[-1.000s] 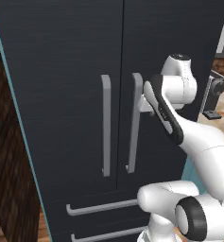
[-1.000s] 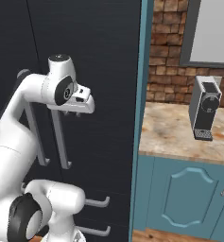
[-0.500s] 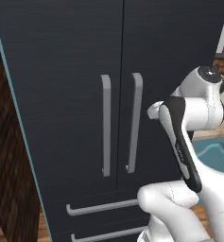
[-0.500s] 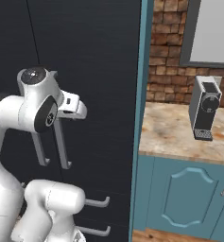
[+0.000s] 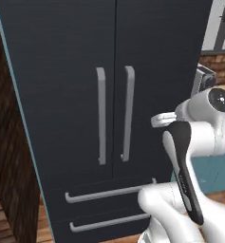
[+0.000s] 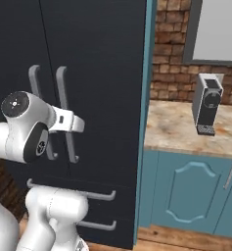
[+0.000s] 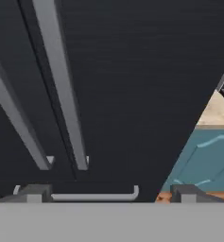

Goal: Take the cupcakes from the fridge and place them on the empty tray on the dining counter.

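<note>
Since a second ago, your arm is drawing back from the right door handle [image 5: 127, 114] of the fridge [image 5: 61, 71]: the hand that was up against that bar is now sitting lower and further right, clear of both doors. The camera framing is shifting, so the base is driving.

You are looking at the gripper [image 7: 111, 194] in the hand view, where its two finger tips [image 7: 34, 193] are standing far apart at the bottom edge, one at each side. The gripper is spread wide and is holding nothing; there is only open space between the tips, with the fridge front beyond them.

The fridge is standing shut in front of you. Both tall doors are closed, the left handle [image 5: 100, 116] and the right handle are hanging side by side at the centre seam, and the two lower drawers are showing their horizontal bars, the upper drawer bar [image 5: 109, 192] above the lower one [image 5: 109, 222]. In the hand view the two door handles are running diagonally up the dark door, and a drawer bar is lying just above the finger tips.

To the right of the fridge, in the right base view, a beige stone desk [image 6: 176, 132] on teal cabinets [image 6: 186, 191] is carrying a grey coffee machine [image 6: 207, 104] against a brick wall [image 6: 169, 49].
</note>
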Robot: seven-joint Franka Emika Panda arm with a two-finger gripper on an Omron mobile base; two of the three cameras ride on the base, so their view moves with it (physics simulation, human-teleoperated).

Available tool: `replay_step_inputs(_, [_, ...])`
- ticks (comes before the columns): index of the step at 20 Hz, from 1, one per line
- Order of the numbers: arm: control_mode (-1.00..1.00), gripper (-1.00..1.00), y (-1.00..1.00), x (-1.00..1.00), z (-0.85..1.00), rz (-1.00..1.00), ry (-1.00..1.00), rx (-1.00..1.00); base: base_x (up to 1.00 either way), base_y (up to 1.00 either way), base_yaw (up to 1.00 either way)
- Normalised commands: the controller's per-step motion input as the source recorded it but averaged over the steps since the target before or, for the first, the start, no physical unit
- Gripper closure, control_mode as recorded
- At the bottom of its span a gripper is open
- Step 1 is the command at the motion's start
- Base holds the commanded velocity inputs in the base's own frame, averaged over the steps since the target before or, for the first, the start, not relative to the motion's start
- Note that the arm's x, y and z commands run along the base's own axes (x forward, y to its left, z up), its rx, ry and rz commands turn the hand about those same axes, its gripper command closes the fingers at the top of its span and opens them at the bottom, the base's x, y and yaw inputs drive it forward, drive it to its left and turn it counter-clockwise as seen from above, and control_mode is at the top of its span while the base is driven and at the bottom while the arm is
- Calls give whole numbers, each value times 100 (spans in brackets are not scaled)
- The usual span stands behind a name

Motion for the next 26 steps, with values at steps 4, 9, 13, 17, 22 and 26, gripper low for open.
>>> replay_step_inputs(4, [100, -100, 0, 0, 0, 0, 0, 0, -69, 44, -2])
replay_step_inputs(9, [100, -100, 0, 0, 0, 0, 0, 0, -1, 58, 0])
replay_step_inputs(13, [100, -100, 0, 0, 0, 0, 0, 0, -59, 0, 0])
replay_step_inputs(17, [-100, -100, 2, 7, 0, 0, 0, 0, -11, 9, 0])
replay_step_inputs(22, [-100, -100, -20, 90, -12, 0, 6, 0, 0, 0, 0])
replay_step_inputs(26, [-100, -100, -5, 100, -29, 0, 2, 0, 0, 0, 0])
